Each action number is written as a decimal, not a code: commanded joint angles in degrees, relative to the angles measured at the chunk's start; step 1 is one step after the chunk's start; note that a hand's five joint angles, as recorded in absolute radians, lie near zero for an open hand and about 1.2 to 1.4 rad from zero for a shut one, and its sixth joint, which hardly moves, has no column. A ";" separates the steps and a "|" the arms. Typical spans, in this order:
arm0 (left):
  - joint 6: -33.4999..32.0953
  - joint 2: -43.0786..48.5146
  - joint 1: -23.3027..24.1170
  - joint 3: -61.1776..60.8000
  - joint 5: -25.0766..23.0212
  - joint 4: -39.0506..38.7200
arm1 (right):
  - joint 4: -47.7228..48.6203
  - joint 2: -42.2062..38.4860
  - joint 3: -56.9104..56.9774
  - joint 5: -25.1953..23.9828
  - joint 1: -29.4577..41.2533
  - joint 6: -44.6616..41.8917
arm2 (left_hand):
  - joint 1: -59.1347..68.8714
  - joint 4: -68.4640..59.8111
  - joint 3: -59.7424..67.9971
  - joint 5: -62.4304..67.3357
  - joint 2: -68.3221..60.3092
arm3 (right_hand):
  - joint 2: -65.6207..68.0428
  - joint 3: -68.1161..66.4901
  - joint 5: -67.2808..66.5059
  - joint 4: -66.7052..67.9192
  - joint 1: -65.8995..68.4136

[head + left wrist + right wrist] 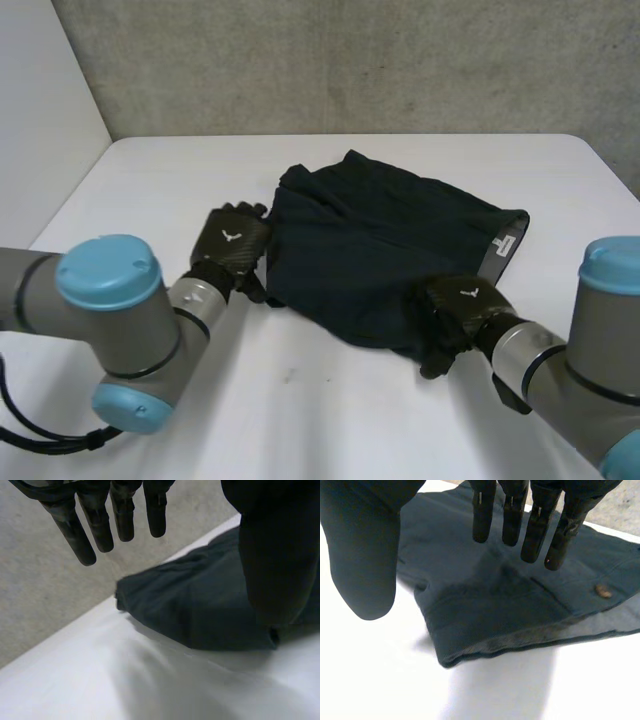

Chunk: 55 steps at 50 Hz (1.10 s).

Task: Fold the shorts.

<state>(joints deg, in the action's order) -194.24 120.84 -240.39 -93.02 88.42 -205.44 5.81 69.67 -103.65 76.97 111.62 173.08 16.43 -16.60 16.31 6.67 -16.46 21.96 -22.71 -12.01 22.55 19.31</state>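
Nearest me, the left arm point(110, 320) fills the lower left of the frame and the right arm point(570, 370) the lower right, both reaching in over the white table point(300, 410). The left hand point(232, 245) sits left of centre, right against the left edge of the shorts point(380, 260). In its wrist view the fingers point(100, 525) are straight and spread above the cloth, so I read it as relaxed and holding nothing. The right hand point(455, 310) is at the lower right, over the near corner of the shorts by the waistband point(495, 255). Its own view shows its fingers straight and hanging just above the fabric, gripping nothing either.

The shorts lie mid-table, dark navy, a bit rumpled. The waistband is turned toward the right, with a pale label point(505, 245) showing, and the leg ends point toward the upper left. I can't tell for sure whether one fold is already in. My guess is we're early: nothing is pinched, the cloth isn't squared up, and the folding proper is yet to do.

The tabletop is bare, smooth and matte white, with rounded far corners. Beyond it, across the top of the frame, is a rough grey wall point(350, 60), with a plain white panel point(40, 90) at the upper left
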 commanded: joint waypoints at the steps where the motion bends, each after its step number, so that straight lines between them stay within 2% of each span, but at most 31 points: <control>1: -0.44 5.80 0.62 4.78 -0.35 3.29 | 3.06 -3.49 0.20 0.55 0.44 -0.91 | 6.39 -6.22 6.51 6.15 -6.36 | 10.66 -9.90 -10.60 10.06 13.30; 9: -0.71 9.15 1.24 9.00 -0.44 5.49 | 7.64 -5.86 0.55 4.06 0.79 -3.01 | 10.93 -10.77 11.06 10.70 -10.91 | 29.98 -29.22 -29.92 29.38 32.62; 10: -0.71 9.50 1.50 9.52 -0.35 5.58 | 7.64 -5.95 0.38 4.94 0.79 -4.06 | 12.10 -11.94 12.23 11.87 -12.08 | 40.84 -40.08 -40.78 40.24 43.48; 11: -0.71 9.67 1.68 9.88 -0.44 5.58 | 7.64 -5.95 0.29 5.12 0.79 -4.51 | 12.78 -12.62 12.91 12.55 -12.76 | 45.44 -44.69 -45.39 44.84 48.09; 12: -0.71 9.76 1.77 10.05 -0.44 5.58 | 7.64 -5.86 0.29 5.47 0.71 -5.21 | 13.12 -12.96 13.24 12.89 -13.10 | 57.92 -57.16 -57.86 57.32 60.56; 19: -0.35 10.29 3.61 11.46 -0.35 5.58 | 8.16 -4.37 0.11 5.39 0.53 -6.27 | 20.84 -20.68 20.96 20.60 -20.82 | 58.04 -57.29 -57.99 57.45 60.69; 20: -0.35 10.29 3.79 11.46 -0.35 5.66 | 8.08 -3.15 0.11 5.38 0.62 -6.88 | 23.86 -23.69 23.98 23.62 -23.84 | 58.04 -57.29 -57.99 57.45 60.69; 25: -0.09 9.85 4.49 12.07 0.35 5.40 | 8.08 0.11 -0.24 5.65 0.36 -11.18 | 63.47 -63.30 63.59 63.23 -63.45 | 58.04 -57.29 -57.99 57.45 60.69; 28: -0.62 8.54 4.49 12.25 0.70 5.49 | 7.73 3.09 -0.24 5.74 0.00 -15.39 | 63.57 -63.40 63.69 63.33 -63.54 | 58.04 -57.29 -57.99 57.45 60.69; 36: -5.26 -12.08 4.49 8.48 2.46 5.40 | 7.46 13.81 1.51 5.47 0.00 -22.09 | 63.57 -63.40 63.69 63.33 -63.54 | 58.04 -57.29 -57.99 57.45 60.69; 40: -8.34 -17.55 4.49 8.03 2.29 5.84 | 6.67 15.67 3.97 5.38 0.44 -22.18 | 63.57 -63.40 63.69 63.33 -63.54 | 58.04 -57.29 -57.99 57.45 60.69; 46: -11.69 -14.68 4.49 7.77 2.46 8.30 | 4.03 13.83 4.86 5.03 0.79 -22.00 | 63.57 -63.40 63.69 63.33 -63.54 | 58.04 -57.29 -57.99 57.45 60.69; 47: -12.04 -13.19 4.49 7.77 2.55 8.82 | 3.95 11.48 5.03 5.03 0.97 -22.00 | 58.26 -58.09 58.38 58.02 -58.24 | 58.04 -57.29 -57.99 57.45 60.69; 48: -12.65 -10.65 4.40 7.77 2.81 9.79 | 3.95 10.32 5.03 5.03 1.06 -22.00 | 45.72 -45.55 45.84 45.48 -45.69 | 58.04 -57.29 -57.99 57.45 60.69; 50: -13.27 -8.09 4.49 7.77 2.90 11.28 | 3.94 8.21 5.03 5.12 1.32 -21.91 | 33.53 -33.36 33.65 33.29 -33.51 | 58.04 -57.29 -57.99 57.45 60.69; 55: -13.98 -3.07 4.23 6.81 5.62 14.80 | 3.77 3.29 5.03 5.03 1.76 -21.83 | 24.42 -24.26 24.55 24.19 -24.40 | 58.04 -57.29 -57.99 57.45 60.69</control>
<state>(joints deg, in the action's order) -207.15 110.24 -235.96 -85.45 91.41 -194.86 9.71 79.55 -98.49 82.03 112.86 151.08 41.58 -43.62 43.86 33.78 -43.36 67.18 -68.07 -56.81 68.10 55.24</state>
